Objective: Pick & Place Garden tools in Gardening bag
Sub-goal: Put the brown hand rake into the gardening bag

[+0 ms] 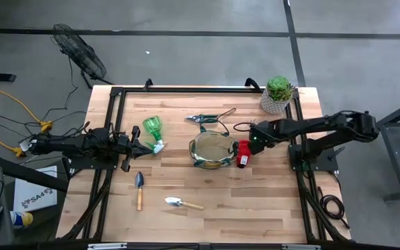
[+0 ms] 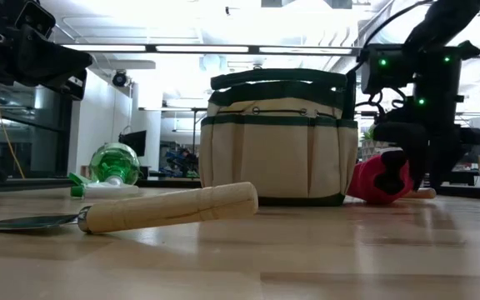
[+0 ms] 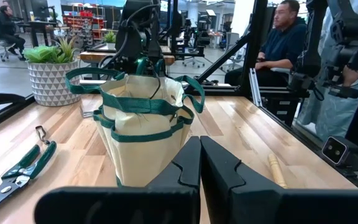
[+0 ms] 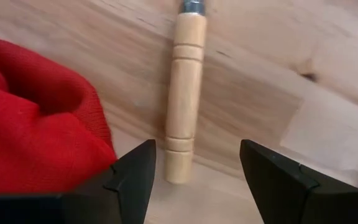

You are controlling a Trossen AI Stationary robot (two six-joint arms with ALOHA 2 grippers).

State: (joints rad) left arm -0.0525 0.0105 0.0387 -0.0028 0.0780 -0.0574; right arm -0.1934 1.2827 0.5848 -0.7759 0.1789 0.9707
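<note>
While the right gripper (image 4: 194, 168) is holding its two dark fingers (image 4: 132, 177) spread wide and empty, a wooden tool handle (image 4: 184, 99) is lying on the table directly between them, and a red item (image 4: 36, 124) of soft fabric is bulging just beside one finger. Seen from overhead, this gripper (image 1: 250, 144) is hanging low at the right side of the gardening bag (image 1: 210, 149), with the red item (image 1: 243, 153) sitting against the bag's outer wall. From table height, the red item (image 2: 382, 179) is resting on the wood, touching or nearly touching the bag (image 2: 277, 137); which of the two is hard to say from that angle.

Judging from this, the risk is a muddled grasp. If the fingers are closing where they are hanging, one could be snagging the red fabric along with the handle, or catching only the fabric's edge and dragging it. Pressing sideways could also be nudging the soft bag, which looks light enough to slide or tip.

Farther out, the left gripper (image 3: 201, 171) is waiting with its fingers pressed together on nothing, pointing at the bag (image 3: 145, 124) from the table's left side. A green spray bottle (image 1: 153, 130), two trowels (image 1: 139, 189) nearer the front edge, and pruners (image 1: 207, 117) behind the bag are all lying outside it. A potted succulent (image 1: 278, 94) is standing at the far right corner.
</note>
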